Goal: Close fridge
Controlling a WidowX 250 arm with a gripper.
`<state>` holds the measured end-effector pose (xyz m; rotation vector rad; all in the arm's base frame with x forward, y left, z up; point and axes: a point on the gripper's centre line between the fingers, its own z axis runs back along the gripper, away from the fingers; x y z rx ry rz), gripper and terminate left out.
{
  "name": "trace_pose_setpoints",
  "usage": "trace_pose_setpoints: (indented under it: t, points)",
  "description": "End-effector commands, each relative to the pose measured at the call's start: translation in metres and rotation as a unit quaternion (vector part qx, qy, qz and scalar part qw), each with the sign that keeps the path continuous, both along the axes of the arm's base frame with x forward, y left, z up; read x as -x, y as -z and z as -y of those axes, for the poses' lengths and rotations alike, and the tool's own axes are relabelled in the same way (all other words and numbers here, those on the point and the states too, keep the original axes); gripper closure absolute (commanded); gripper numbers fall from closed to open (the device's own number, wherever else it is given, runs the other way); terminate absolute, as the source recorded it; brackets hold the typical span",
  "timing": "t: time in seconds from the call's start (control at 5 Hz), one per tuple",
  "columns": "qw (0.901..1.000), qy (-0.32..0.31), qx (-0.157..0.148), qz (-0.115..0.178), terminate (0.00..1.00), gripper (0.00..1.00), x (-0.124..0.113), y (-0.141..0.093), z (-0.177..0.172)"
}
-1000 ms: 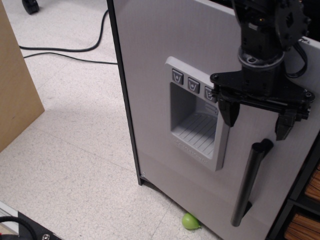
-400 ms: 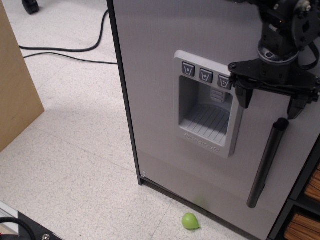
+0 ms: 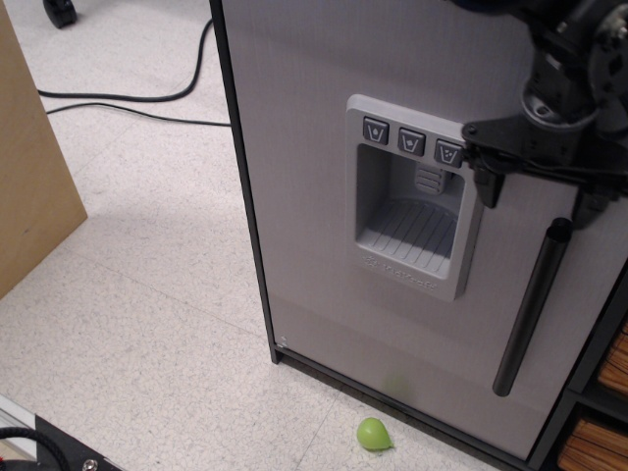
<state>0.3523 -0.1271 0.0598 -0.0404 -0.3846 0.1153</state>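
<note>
Overhead, my black gripper hangs fingers spread, pinching nothing. Fridge: matte grey door, recessed ribbed dispenser panel, round black bar handle.

The black robot gripper is cut off by the right and top picture edges; both fingers are in view, spread wide open. The light grey fridge door runs past the top edge. The tan wooden panel is cropped at the left edge. The black floor cable exits at the top.
</note>
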Motion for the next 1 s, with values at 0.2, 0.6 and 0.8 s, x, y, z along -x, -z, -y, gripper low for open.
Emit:
trace_pose_setpoints:
  t: [0.2,0.6,0.8]
  points:
    - [0.9996,0.017,0.014,0.018,0.00,0.00,0.026,-0.033,-0.005]
    - [0.9993,0.016,0.020,-0.029,0.00,0.00,0.060,-0.041,-0.021]
    - [0.9993,0.016,0.020,-0.029,1.00,0.00,0.060,-0.041,-0.021]
